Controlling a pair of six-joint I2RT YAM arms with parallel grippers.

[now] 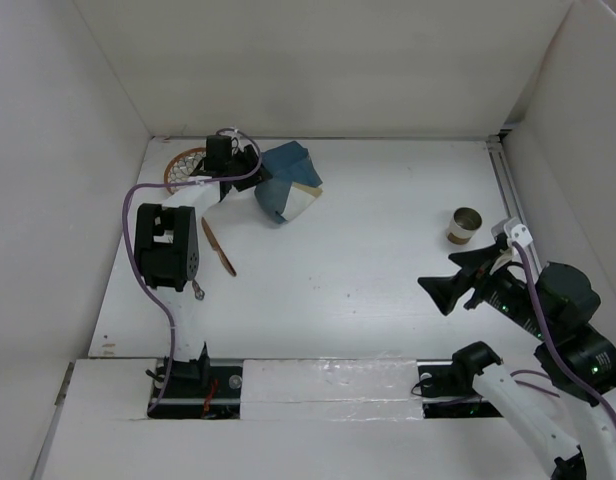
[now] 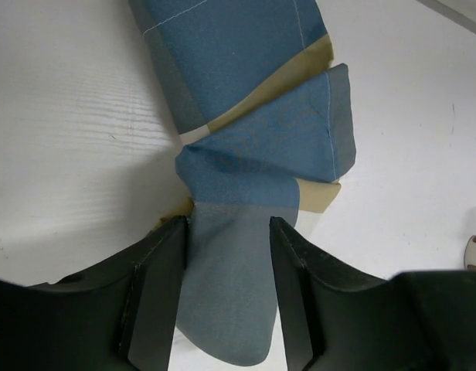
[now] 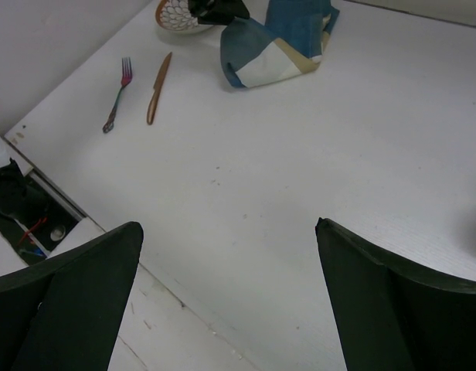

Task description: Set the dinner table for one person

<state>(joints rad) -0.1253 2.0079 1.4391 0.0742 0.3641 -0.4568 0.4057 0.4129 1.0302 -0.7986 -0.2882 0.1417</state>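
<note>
Placemat step: L gripper [image 2: 226, 226] apparently clamps crumpled placemat [image 2: 253, 139], dinner table [image 1: 368, 270] far-left corner; R gripper [image 3: 229, 226] open. Next: drag centre, flatten.

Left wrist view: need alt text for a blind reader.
Crumpled blue-and-tan placemat on a white table, with one fold lying between the left gripper's two black fingers. Whether the fold is pinched cannot be told.
</note>
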